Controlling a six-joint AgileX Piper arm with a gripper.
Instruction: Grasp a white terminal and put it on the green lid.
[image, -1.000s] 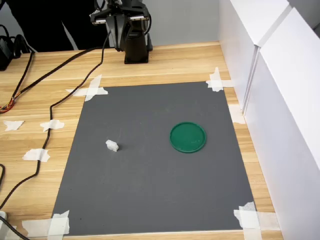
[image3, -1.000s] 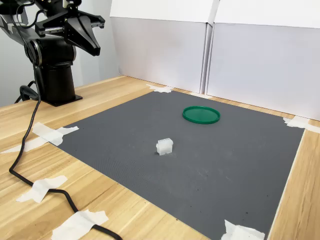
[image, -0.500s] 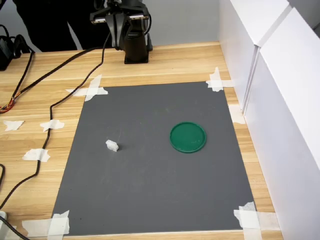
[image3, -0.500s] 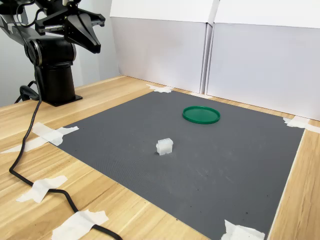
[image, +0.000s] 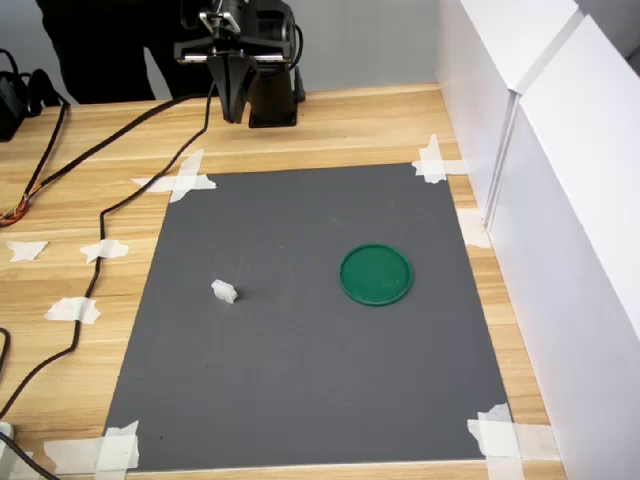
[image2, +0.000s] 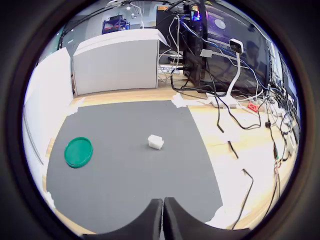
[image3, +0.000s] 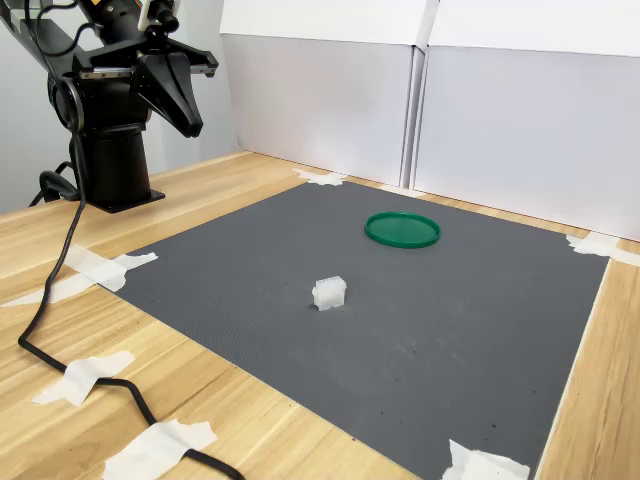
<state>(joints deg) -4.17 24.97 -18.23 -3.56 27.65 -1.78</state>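
Wooden counter (image: 330, 125) carries a dark grey mat (image: 310, 320) taped down at its corners with white tape scraps (image: 183, 180). White panels (image3: 480, 110) stand along one counter edge. Black arm base (image3: 110, 165) sits on the counter beyond the mat's far edge in the first exterior view, a black cable (image: 120, 200) trailing from it. End effector (image: 230, 100) hangs above the counter near the base, clear of the mat, fingers pressed together in the wrist view. Green lid (image: 376, 274) lies flat on the mat toward the panel-side edge. White terminal (image: 224, 291) rests on the mat, well apart from the lid, toward the opposite mat edge.
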